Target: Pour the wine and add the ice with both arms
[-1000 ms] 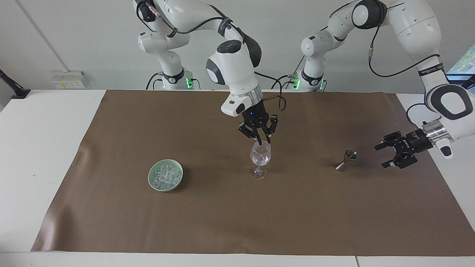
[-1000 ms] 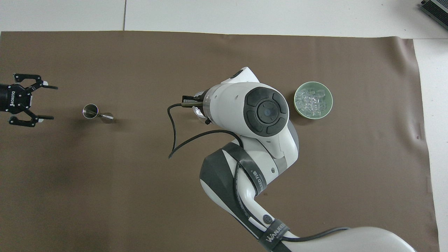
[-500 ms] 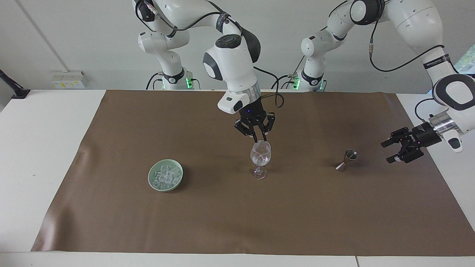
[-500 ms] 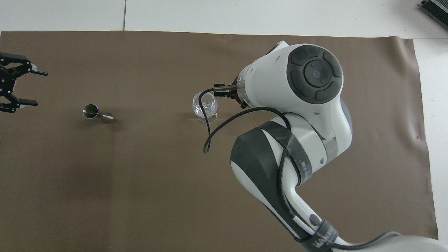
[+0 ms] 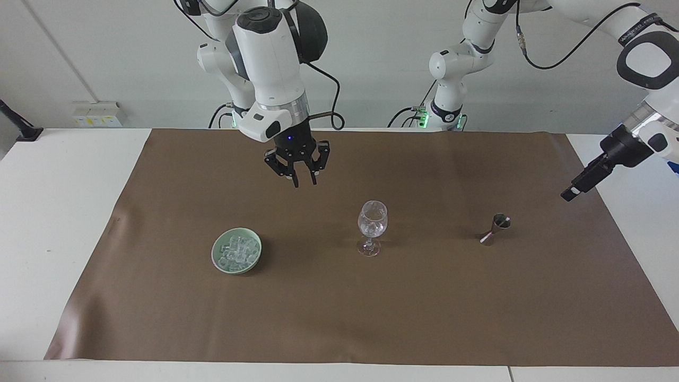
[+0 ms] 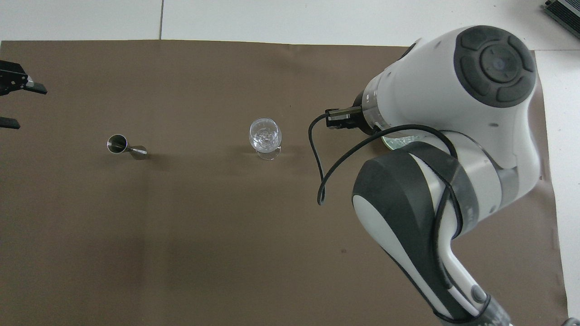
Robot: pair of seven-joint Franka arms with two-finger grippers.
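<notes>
Ice [image 5: 237,253] below right tool [image 5: 303,181]

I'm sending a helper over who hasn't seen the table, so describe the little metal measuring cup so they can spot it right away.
Start at the brown mat covering the table. Three things stand in a row on it: a pale green bowl, a wine glass in the middle, and the measuring cup toward the left arm's end. It is the only metal piece, a small hourglass-shaped jigger.

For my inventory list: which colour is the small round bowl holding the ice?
Pale green; the small round bowl shows best in the facing view.
</notes>
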